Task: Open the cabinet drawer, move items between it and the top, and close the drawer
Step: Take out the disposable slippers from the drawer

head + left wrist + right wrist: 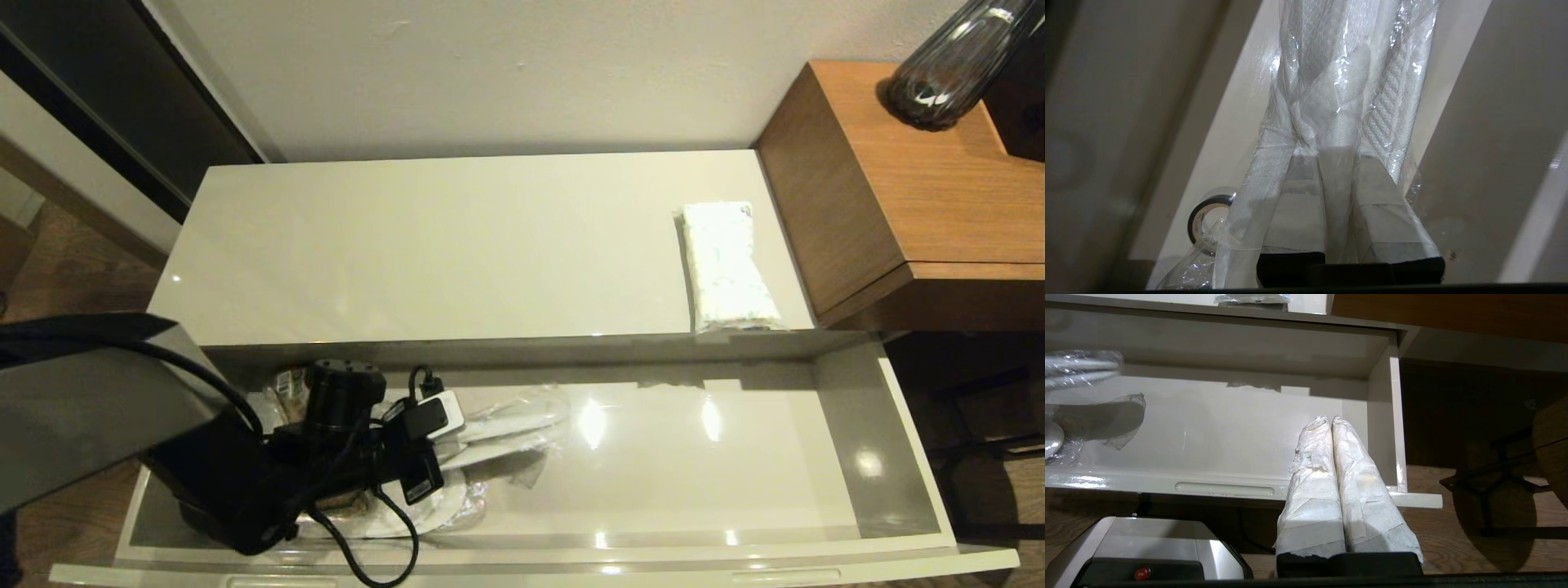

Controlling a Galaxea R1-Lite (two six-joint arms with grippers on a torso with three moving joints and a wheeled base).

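White quilted slippers (1347,81) — crinkly clear wrap

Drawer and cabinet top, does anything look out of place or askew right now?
Only one thing: the tissue pack on the top lies at a slant, its near end poking past the front edge above the open cabinet drawer. In the drawer, the left gripper has its jaws closed on the wrapped slippers; nothing looks spilled or damaged.

Slippers (506,429) lie at the open drawer's (914,457) left; tissue pack (727,265) on the top's (449,245) right end
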